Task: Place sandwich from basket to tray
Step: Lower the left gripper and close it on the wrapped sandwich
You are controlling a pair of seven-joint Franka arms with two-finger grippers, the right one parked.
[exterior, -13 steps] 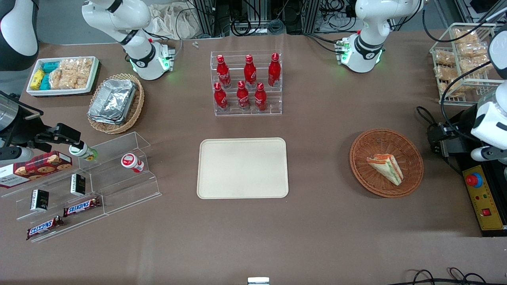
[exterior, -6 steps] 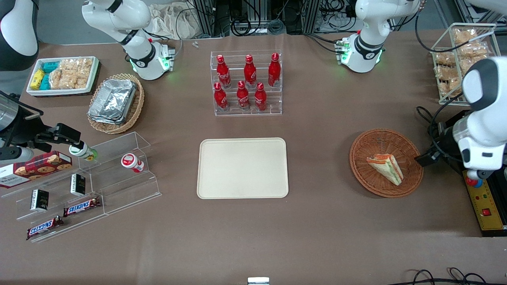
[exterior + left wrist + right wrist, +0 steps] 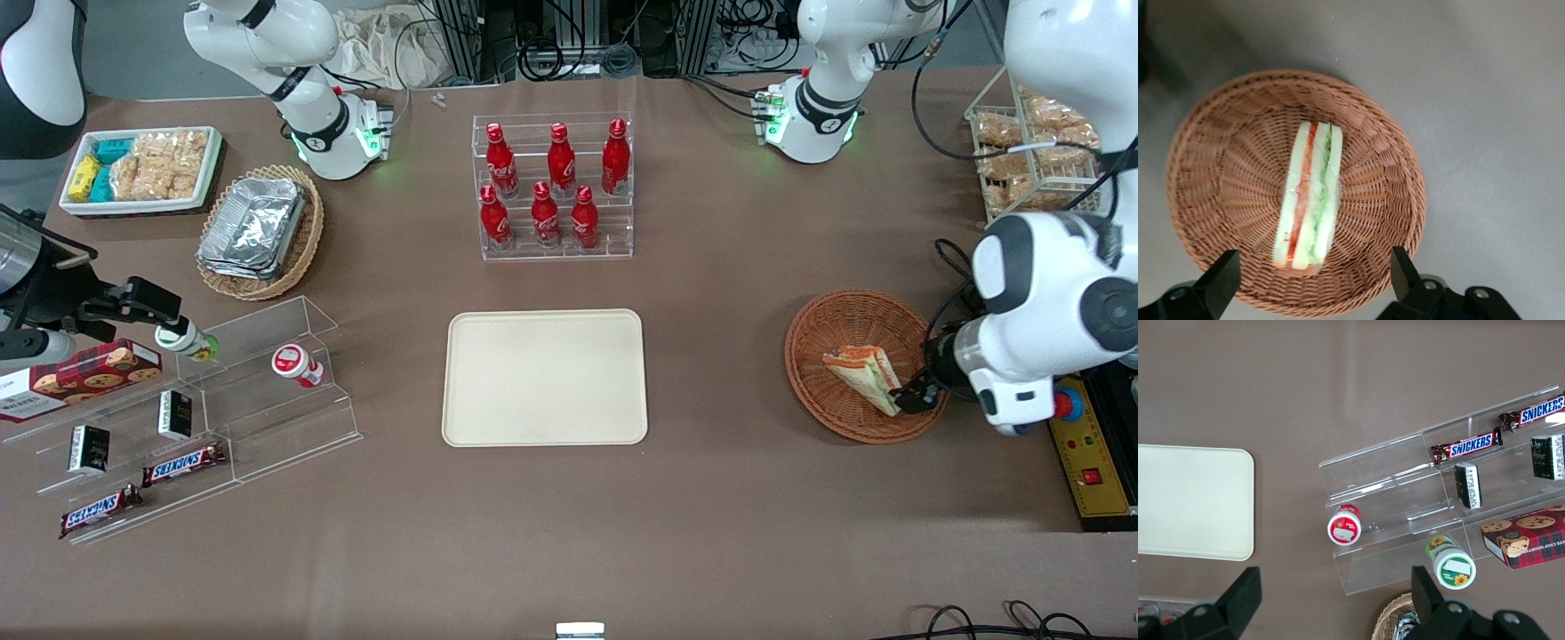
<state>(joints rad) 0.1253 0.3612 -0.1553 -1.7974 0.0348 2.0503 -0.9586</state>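
The sandwich (image 3: 864,378), a pale wedge with orange and green layers, lies in the round reddish-brown wicker basket (image 3: 836,420) toward the working arm's end of the table. The left arm's gripper (image 3: 920,382) hovers over the basket's rim, on the side away from the tray. It is open. In the left wrist view the sandwich (image 3: 1310,200) rests across the basket's (image 3: 1218,133) middle. Its nearer end lies between the spread fingertips (image 3: 1223,275) of the gripper (image 3: 1313,277), which hold nothing. The cream tray (image 3: 544,378) sits bare at the table's middle and also shows in the right wrist view (image 3: 1191,500).
A clear rack of red cola bottles (image 3: 553,187) stands farther from the front camera than the tray. A yellow control box with a red button (image 3: 1089,453) and a wire rack of bagged snacks (image 3: 1031,151) flank the basket. Clear shelves of snacks (image 3: 187,418) lie toward the parked arm's end.
The left arm has swung in from the table's edge. Its gripper came down over the basket's rim beside the sandwich. The sandwich and the tray have not moved.
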